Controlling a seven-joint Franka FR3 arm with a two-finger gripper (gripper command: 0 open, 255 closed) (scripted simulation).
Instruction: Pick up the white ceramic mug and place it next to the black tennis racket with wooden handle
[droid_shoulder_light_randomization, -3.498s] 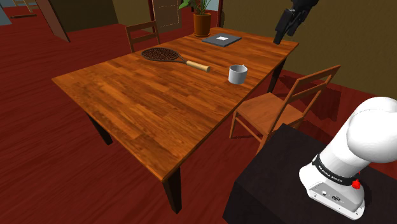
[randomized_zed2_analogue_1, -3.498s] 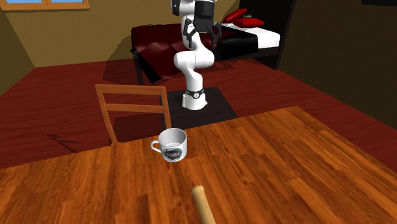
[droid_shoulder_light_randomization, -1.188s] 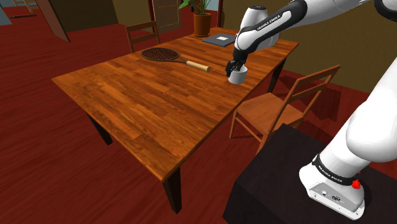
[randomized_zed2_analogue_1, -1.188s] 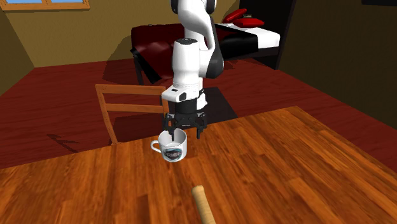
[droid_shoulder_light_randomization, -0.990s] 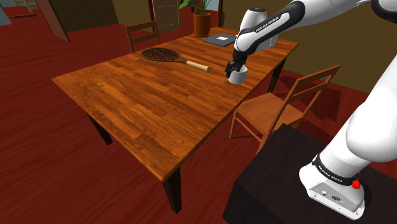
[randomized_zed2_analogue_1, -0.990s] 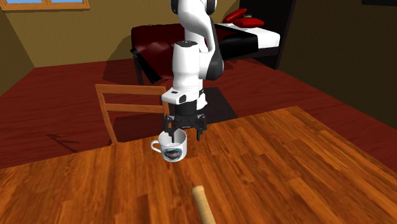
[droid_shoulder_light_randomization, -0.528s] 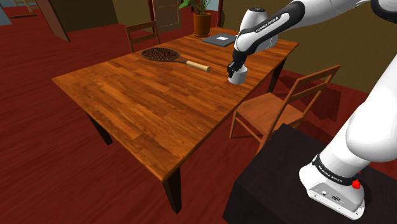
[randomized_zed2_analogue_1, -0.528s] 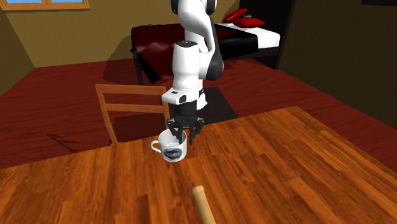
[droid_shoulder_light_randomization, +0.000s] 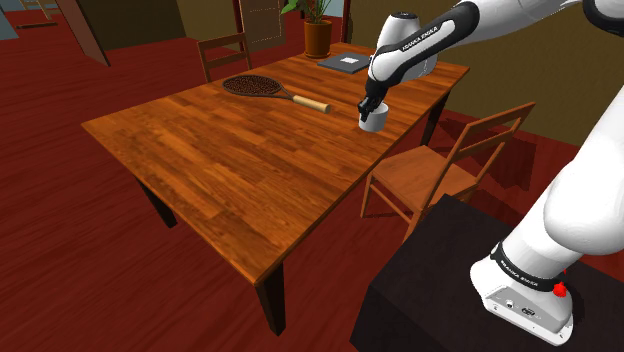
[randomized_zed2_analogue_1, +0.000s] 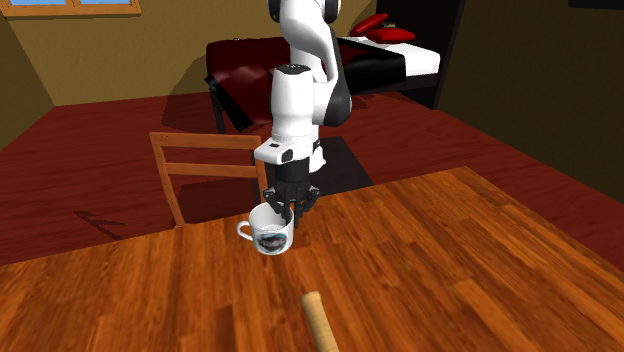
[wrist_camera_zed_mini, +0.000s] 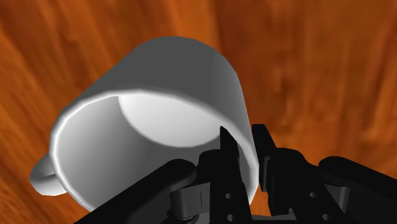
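The white mug stands near the table edge on the shoulder view's right, its handle pointing to the second exterior view's left and a dark picture on its side. My gripper comes down from above and is shut on the mug's rim: one finger inside the cup, the other outside, the wall pinched between them. The mug still rests on the wood. The black racket with a pale wooden handle lies farther along the table, to the mug's left in the shoulder view.
On the wooden table, a potted plant and a flat grey book sit at the far end. One wooden chair stands by the mug's side, another at the far side. The racket handle's end lies in front of the mug.
The fingers have closed from wide apart onto the mug's rim. The arm has come down over the mug, and the mug has stayed in place.
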